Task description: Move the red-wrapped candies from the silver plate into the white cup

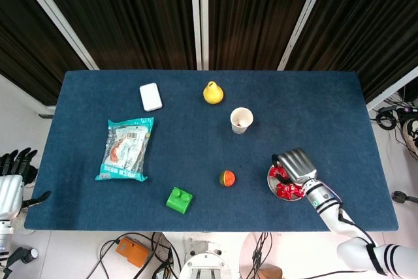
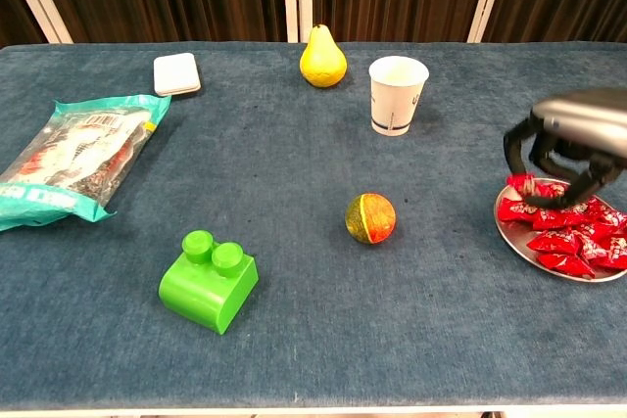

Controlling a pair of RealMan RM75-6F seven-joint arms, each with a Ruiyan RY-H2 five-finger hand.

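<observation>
The silver plate (image 1: 272,184) (image 2: 524,251) sits near the table's front right and holds several red-wrapped candies (image 1: 286,189) (image 2: 573,242). My right hand (image 1: 297,164) (image 2: 576,134) hovers over the plate's left part, fingers curled down. A red candy (image 2: 519,184) is pinched at its fingertips, just above the pile. The white cup (image 1: 241,120) (image 2: 398,95) stands upright farther back and to the left, with something red showing inside in the head view. My left hand (image 1: 11,184) hangs off the table's left edge, fingers apart, holding nothing.
An orange-green ball (image 1: 226,178) (image 2: 370,218) lies to the left of the plate. A yellow pear (image 1: 212,93) (image 2: 322,58) stands beside the cup. A green block (image 1: 179,200) (image 2: 209,281), a snack bag (image 1: 125,148) (image 2: 69,159) and a white box (image 1: 150,97) (image 2: 177,73) lie to the left.
</observation>
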